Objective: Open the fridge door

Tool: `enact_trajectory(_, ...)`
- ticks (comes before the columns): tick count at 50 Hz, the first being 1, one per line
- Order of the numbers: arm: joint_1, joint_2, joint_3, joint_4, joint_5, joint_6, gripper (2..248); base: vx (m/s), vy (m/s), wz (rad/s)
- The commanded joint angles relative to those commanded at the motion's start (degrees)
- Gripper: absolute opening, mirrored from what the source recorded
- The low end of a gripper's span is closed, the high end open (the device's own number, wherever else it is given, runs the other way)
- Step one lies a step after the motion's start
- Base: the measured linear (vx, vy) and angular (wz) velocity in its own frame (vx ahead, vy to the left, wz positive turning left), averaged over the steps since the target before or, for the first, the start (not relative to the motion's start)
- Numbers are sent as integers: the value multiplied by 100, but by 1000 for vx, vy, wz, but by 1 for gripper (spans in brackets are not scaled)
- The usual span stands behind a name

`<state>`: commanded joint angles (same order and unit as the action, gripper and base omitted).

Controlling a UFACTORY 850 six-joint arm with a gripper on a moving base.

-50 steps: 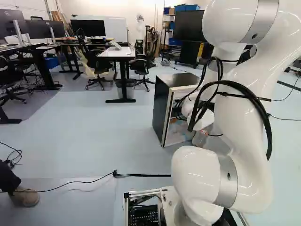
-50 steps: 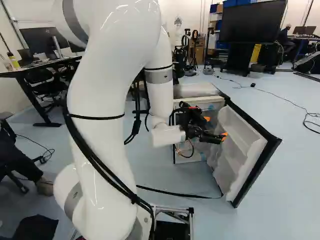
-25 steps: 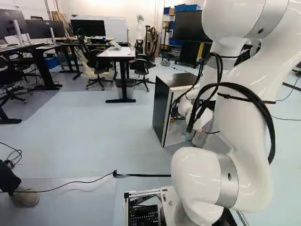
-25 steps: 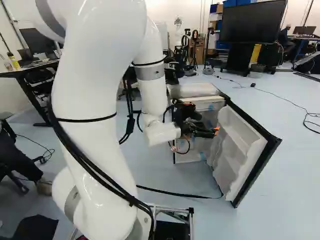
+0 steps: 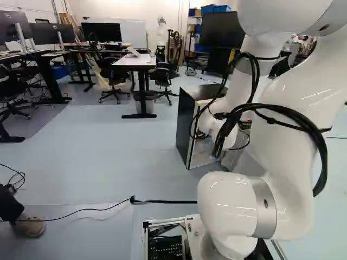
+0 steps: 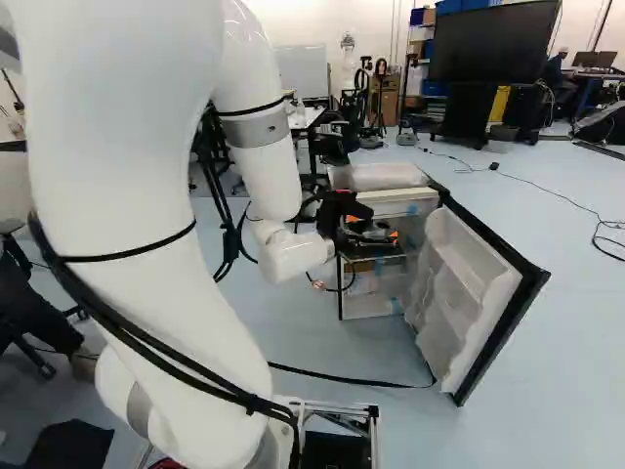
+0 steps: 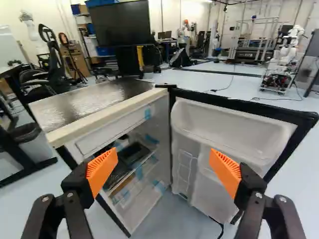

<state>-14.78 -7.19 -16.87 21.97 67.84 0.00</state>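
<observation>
My gripper [image 6: 373, 232] is in front of the fridge's open side in the right base view. In the wrist view the gripper [image 7: 163, 172] stands open, its orange pads wide apart with nothing gripped. Ahead is the small fridge [image 7: 94, 102], with a silvery top and shelves showing inside. Its door [image 7: 229, 129] is swung wide, the white inner side facing the arm and a dark rim around it. In the right base view the door [image 6: 467, 293] is to the right of the gripper, apart from it. The arm partly hides the fridge [image 5: 186, 127] in the left base view.
Beyond the fridge stand a large dark screen [image 7: 121, 25] and an office chair [image 7: 42, 77]. Another robot [image 7: 284, 57] is far off past the door. A strap [image 6: 342, 378] crosses the floor before the fridge. A white table [image 5: 134, 60] stands behind.
The arm has swung and the gripper has drawn leftward in the right base view, away from the door's inner side. The fridge, its door and the base have stayed put.
</observation>
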Motion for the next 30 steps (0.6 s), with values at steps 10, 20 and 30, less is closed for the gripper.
enact_trajectory(10,318,499,255,-473,-384,0,247,0,0,0)
enact_trajectory(20,605,950,486,-900,-731,0,247,0,0,0)
enact_trajectory(30,852,1336,684,-1266,-1028,0,247,0,0,0)
